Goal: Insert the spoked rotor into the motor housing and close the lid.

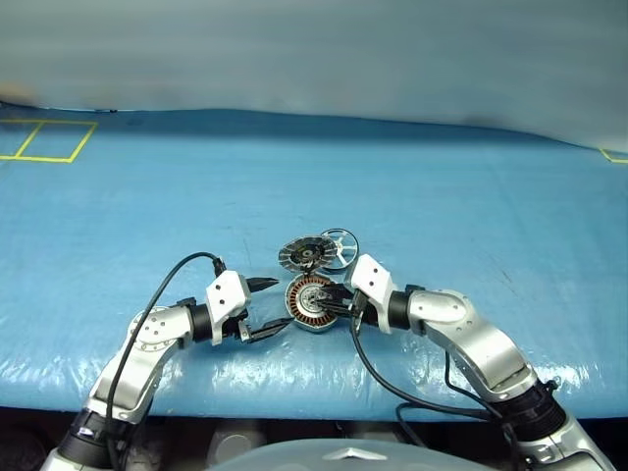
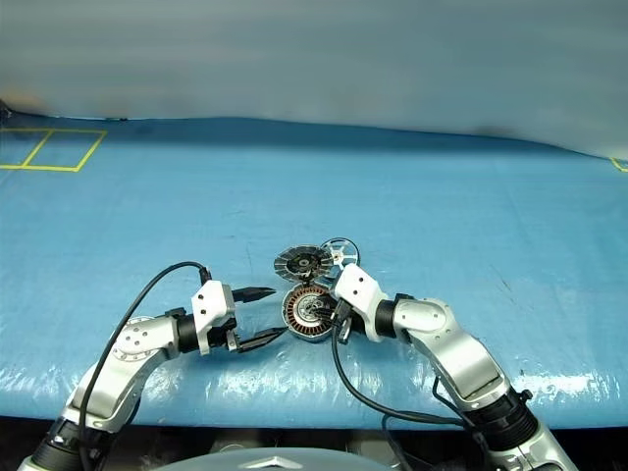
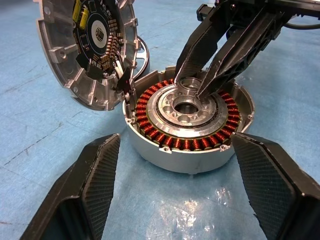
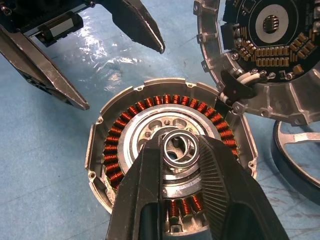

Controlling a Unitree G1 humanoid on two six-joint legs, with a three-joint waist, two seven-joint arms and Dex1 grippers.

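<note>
Worktop (image 1: 471,196): covered in a blue sheet that wrinkles and shines; a sideways push could let the parts slide on it.
Housing (image 3: 187,122): sits flat on the sheet between the two claws, copper windings up. Nothing steadies it, so it may shift if pressed off-centre.
Lid (image 3: 87,52): stands tilted open on its hinge at the far edge of the housing, dark inner face toward it. It could drop shut too soon if knocked.
Wheel (image 1: 339,245): lies on the sheet behind the lid, partly hidden by it and not yet in the housing; reaching it means passing close to the lid.
Left claw (image 1: 263,306): spread wide, empty, just beside the housing.
Right claw (image 4: 180,150): pinching a small silver ring over the housing's hub; if the ring lands crooked it may jam, and the tips could scrape the windings.
</note>
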